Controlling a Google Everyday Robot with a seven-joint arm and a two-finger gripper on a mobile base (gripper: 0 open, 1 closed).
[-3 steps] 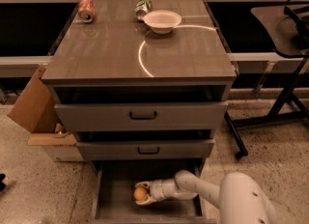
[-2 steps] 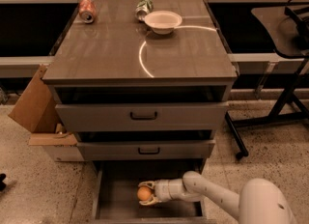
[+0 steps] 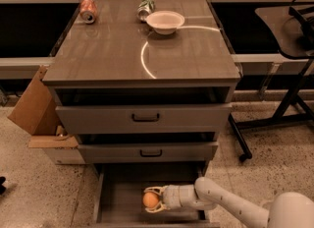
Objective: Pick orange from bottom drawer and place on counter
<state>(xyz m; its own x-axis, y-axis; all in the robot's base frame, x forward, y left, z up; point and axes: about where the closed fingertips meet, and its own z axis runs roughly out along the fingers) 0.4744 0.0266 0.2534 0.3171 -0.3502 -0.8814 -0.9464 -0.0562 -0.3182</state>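
The orange point(image 3: 150, 200) is a small round fruit inside the open bottom drawer point(image 3: 117, 202), a shallow grey tray at the foot of the cabinet. My gripper point(image 3: 152, 199) reaches in from the right on a white arm, with its pale fingers point(image 3: 156, 190) closed around the orange well above the drawer floor. The counter point(image 3: 113, 50) is the glossy grey-brown cabinet top with a thin curved white line across it.
A white bowl point(image 3: 165, 21), a crushed reddish can point(image 3: 88, 10) and a greenish can point(image 3: 145, 7) sit at the counter's back. Two upper drawers with black handles point(image 3: 145, 118) overhang the bottom drawer. A cardboard box point(image 3: 34, 105) stands left; a black stand point(image 3: 289, 99) stands right.
The gripper with the orange has risen clearly, and the white arm has drawn back to the right and lower in the view.
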